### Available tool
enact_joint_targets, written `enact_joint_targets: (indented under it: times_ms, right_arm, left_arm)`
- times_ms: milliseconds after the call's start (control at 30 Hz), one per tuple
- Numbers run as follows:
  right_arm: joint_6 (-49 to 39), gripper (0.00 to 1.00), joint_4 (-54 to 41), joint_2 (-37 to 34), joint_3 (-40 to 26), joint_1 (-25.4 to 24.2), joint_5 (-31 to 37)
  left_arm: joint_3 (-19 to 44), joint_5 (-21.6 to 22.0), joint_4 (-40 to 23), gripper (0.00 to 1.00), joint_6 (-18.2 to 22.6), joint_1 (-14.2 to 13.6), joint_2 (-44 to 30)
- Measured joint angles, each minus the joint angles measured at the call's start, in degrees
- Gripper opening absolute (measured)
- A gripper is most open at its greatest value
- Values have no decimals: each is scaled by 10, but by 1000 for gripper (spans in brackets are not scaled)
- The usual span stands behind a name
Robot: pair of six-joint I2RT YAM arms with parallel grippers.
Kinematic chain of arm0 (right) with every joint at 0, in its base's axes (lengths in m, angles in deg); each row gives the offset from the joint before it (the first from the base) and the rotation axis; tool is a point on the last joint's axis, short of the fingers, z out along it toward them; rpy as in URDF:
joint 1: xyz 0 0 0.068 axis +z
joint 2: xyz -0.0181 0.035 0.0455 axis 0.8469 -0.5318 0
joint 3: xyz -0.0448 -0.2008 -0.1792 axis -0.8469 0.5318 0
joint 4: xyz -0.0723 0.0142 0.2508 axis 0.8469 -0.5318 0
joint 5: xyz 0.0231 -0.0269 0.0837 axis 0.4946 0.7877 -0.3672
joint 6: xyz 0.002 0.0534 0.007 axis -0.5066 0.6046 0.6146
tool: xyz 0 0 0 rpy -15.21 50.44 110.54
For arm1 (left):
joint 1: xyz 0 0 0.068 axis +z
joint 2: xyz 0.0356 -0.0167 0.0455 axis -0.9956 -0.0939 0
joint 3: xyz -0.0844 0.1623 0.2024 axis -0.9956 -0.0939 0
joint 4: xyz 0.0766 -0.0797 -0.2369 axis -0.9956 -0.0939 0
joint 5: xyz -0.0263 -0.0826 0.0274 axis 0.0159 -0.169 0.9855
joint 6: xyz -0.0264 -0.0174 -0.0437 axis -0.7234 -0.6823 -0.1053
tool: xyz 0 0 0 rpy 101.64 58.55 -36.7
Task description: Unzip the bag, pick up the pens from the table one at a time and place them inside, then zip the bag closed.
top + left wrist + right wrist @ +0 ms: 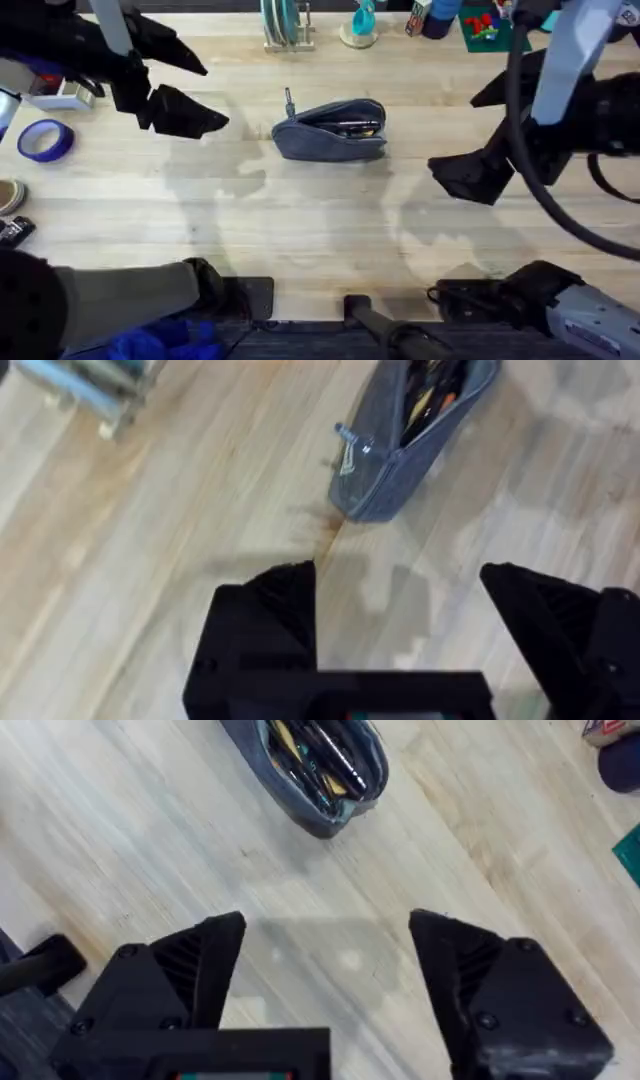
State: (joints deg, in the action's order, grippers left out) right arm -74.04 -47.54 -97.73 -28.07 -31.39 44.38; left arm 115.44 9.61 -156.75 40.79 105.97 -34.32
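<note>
The grey-blue bag (330, 142) lies in the middle of the table (300, 230) with its zipper open. Pens (352, 126) lie inside it, dark and light barrels showing through the mouth. The zipper pull (288, 100) sticks out at the bag's left end. My left gripper (187, 112) hovers to the left of the bag, open and empty. In the left wrist view the bag (385, 470) and pens (430, 390) lie beyond that gripper (398, 585). My right gripper (470, 178) hangs to the right of the bag, open and empty. The right wrist view shows the bag (285, 795) and pens (320, 755) ahead of that gripper (328, 935).
A blue tape roll (45, 140) and another roll (10, 195) sit at the left edge. Along the back stand a rack (285, 25), a teal object (362, 25) and a green mat (490, 28). Bare wood surrounds the bag.
</note>
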Motion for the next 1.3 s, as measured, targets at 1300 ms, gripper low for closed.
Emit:
enact_joint_targets:
  times_ms: [1300]
  right_arm:
    - [0, 996, 0, 0, 0, 0, 0]
  left_arm:
    - [0, -140, -101, 995, 386, 64, -260]
